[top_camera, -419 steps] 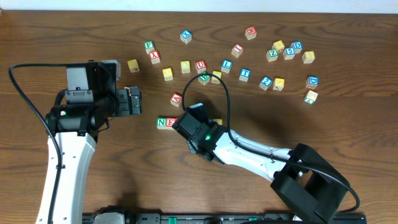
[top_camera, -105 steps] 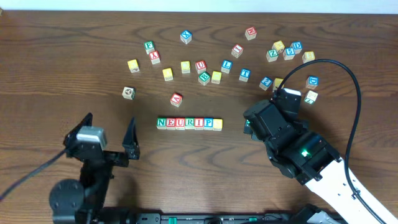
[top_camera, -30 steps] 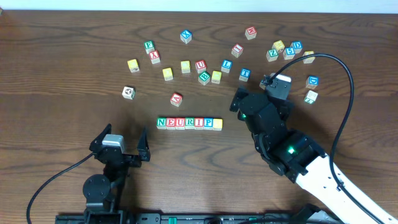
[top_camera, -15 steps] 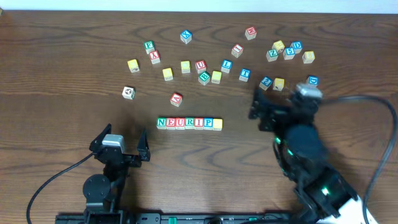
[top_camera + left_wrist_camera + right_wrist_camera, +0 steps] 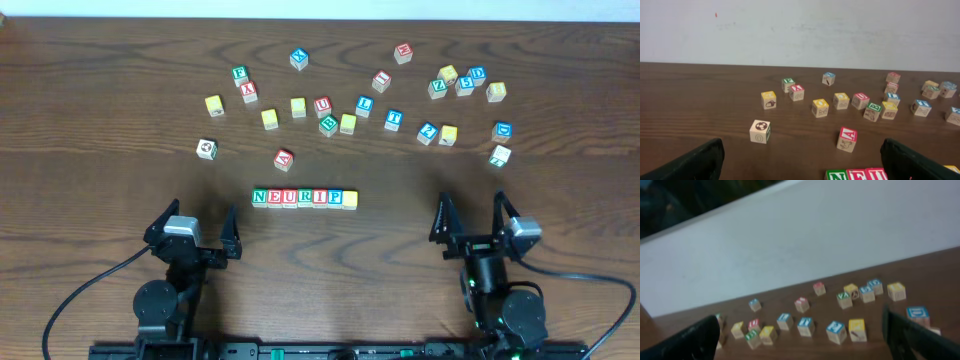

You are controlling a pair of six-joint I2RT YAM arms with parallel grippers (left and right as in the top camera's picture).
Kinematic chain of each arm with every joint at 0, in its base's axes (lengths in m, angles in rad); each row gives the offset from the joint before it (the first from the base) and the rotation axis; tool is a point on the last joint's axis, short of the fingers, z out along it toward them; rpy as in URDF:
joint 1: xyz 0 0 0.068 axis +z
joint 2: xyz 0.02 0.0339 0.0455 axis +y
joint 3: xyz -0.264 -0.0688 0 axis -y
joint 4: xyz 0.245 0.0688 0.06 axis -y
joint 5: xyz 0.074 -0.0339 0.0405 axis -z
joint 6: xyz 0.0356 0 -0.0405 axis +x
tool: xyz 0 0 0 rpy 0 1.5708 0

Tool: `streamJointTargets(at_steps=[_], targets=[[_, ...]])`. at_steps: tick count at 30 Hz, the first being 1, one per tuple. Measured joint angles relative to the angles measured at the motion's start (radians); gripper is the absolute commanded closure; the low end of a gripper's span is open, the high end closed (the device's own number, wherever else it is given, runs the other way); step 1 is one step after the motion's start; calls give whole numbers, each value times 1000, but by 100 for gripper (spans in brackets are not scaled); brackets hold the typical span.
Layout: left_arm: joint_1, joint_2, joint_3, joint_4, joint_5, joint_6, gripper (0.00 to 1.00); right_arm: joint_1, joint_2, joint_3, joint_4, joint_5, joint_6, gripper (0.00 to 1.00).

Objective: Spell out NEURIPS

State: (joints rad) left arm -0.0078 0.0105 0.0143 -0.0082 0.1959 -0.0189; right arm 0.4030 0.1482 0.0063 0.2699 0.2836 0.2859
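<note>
NEURIPS cube row (image 5: pixel 304 198) lay centred on the table (image 5: pixel 100 150), apart from left gripper (image 5: pixel 197 228) and right gripper (image 5: pixel 472 215), both spread wide and empty; wooden cubes likely light, rigid, best pinched across opposite flat faces.

Bare table (image 5: pixel 400 215) is stretching open between the NEURIPS row (image 5: pixel 304 198) and the near edge, and on both sides of the row. Beyond it, the red A cube (image 5: pixel 284 159) and a pale picture cube (image 5: pixel 206 148) are standing in the way, and the scattered letter cubes (image 5: pixel 394 119) are crowding the far side.
</note>
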Motion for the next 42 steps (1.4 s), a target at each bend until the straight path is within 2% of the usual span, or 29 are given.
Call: streamJointTargets(at_steps=[4,8,26,33,42], targets=[[0,0,0,0,0,0,2,-22,-108,3,-156,-21,-34,1],[0,0,1,0,0,-1,2,-40,-133,0,-309,-29,-29,1],[0,0,1,-1,0,-3,2,-67,-135,0,-319,-69,-18,1],[0,0,1,-1,0,-3,2,-122,-135,0,-331,-158,-149,1],[0,0,1,-1,0,-3,2,-138,-135,0,-333,-184,-182,1]])
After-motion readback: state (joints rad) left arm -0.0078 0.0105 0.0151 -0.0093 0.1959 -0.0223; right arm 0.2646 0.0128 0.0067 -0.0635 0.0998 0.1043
